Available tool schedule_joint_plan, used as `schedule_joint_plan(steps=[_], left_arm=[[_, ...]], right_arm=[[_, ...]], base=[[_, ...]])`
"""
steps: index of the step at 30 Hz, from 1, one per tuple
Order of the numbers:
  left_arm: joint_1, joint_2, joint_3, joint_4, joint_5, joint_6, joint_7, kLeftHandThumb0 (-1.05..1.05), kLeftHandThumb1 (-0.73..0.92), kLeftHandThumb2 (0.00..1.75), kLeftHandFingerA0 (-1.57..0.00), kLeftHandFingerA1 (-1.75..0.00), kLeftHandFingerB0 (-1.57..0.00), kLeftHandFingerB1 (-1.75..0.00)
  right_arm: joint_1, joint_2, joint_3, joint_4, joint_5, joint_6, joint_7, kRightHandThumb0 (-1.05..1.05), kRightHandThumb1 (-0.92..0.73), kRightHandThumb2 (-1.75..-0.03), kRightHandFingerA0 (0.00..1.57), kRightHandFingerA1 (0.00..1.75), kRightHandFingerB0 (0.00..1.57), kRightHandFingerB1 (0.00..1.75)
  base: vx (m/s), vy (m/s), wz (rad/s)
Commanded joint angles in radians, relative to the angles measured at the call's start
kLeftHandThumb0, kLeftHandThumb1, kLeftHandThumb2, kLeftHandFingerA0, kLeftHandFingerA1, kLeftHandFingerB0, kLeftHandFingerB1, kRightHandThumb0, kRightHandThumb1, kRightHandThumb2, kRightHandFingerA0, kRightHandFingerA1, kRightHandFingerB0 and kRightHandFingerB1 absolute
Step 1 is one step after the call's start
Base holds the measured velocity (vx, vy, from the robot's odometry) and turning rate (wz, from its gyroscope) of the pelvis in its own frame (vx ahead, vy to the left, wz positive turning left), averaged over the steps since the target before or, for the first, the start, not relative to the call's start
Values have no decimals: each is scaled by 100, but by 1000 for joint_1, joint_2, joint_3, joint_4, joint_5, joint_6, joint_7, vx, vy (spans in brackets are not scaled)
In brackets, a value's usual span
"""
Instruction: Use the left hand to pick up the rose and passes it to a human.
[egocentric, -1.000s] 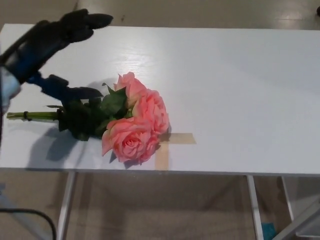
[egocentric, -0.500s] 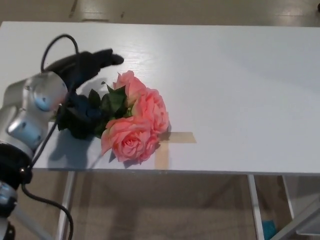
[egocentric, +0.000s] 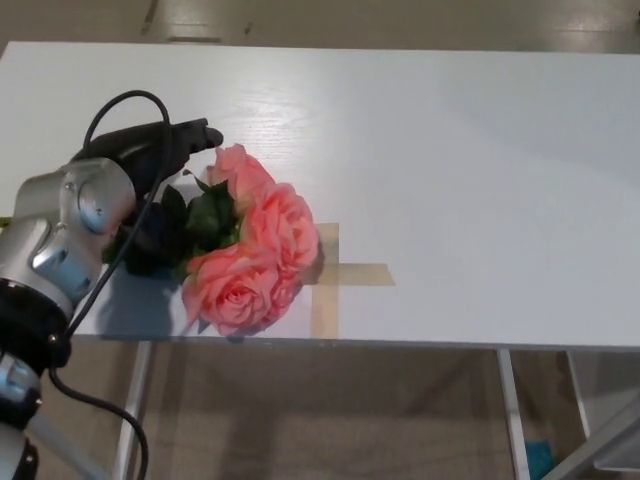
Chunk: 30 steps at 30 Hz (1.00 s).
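Three pink fabric-looking roses with dark green leaves (egocentric: 250, 250) lie near the white table's (egocentric: 450, 160) front-left edge, beside a tan tape cross (egocentric: 340, 272). Just behind, the black left hand (egocentric: 150, 190) sits at the stems; whether it grips them I cannot tell, since the silver forearm (egocentric: 65, 225) hides them. Lifting and handover seem undone; no person shows.

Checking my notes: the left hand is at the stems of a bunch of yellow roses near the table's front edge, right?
Not quite: the head view shows the roses are pink, not yellow. The left hand is indeed at their stems, near the front edge of the table.
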Motion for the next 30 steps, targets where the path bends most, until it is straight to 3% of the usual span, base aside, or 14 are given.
schedule_joint_plan(steps=[1,12,14,15,16,17,19,21,24,25,26,29,30], left_arm=[[-6,0,-9,17,45,6,13,-52,36,72,-6,-16,-6,-29],[-58,-5,3,47,40,14,-24,-55,39,71,-10,-18,-10,-26],[-72,-3,0,60,44,19,-29,-55,39,71,-10,-21,-9,-26],[-72,1,-5,73,48,21,-33,-51,36,72,-7,-29,-2,-30],[-77,1,-5,78,47,23,-39,-55,36,64,-8,-27,-8,-30],[-81,6,-4,81,46,27,-50,-50,36,71,-10,-38,0,-32],[-101,13,4,89,34,37,-81,-51,37,71,-10,-39,0,-31],[-158,17,42,91,1,52,-107,-54,38,67,-10,-26,-10,-29],[-195,24,76,77,-13,62,-124,-51,36,68,-8,-32,-7,-32],[-201,26,81,76,-13,60,-125,-54,37,59,-10,-30,-11,-29],[-214,33,89,69,-10,54,-127,-53,38,68,-9,-36,-3,-33],[-215,31,96,68,-4,53,-131,-53,38,68,-9,-36,-3,-33],[-225,49,117,29,-17,59,-152,-53,40,54,-14,-28,-11,-27]], right_arm=[[8,-8,2,3,-6,-5,-5,-55,-80,-64,61,58,24,29],[-6,-13,1,2,-5,1,1,-55,-80,-64,62,59,27,30],[-5,-15,3,3,-7,1,2,-55,-80,-64,62,59,28,30],[-2,-12,5,3,-8,1,3,-56,-80,-64,62,59,28,30],[-2,-13,6,3,-10,1,3,-56,-80,-64,61,58,29,30],[0,-11,9,3,-11,1,3,-56,-80,-64,61,58,29,30],[3,-10,12,4,-13,-1,3,-56,-80,-64,61,58,29,30],[4,-14,10,4,-8,0,3,-56,-80,-64,62,58,31,31],[-2,-14,10,5,-7,4,3,-56,-80,-64,62,58,32,31],[-2,-14,10,5,-8,4,2,-56,-80,-64,62,58,32,31],[-2,-12,10,5,-7,5,-1,-57,-80,-64,62,58,32,31],[-2,-12,10,5,-7,5,-1,-57,-80,-64,62,58,32,31],[-2,-13,13,4,-9,2,1,-57,-80,-64,62,58,32,31]], base=[[0,0,0],[0,0,0],[0,0,0],[0,0,0],[0,0,0],[0,0,0],[0,0,0],[0,0,0],[0,0,0],[0,0,0],[0,0,0],[0,0,0],[0,0,0]])
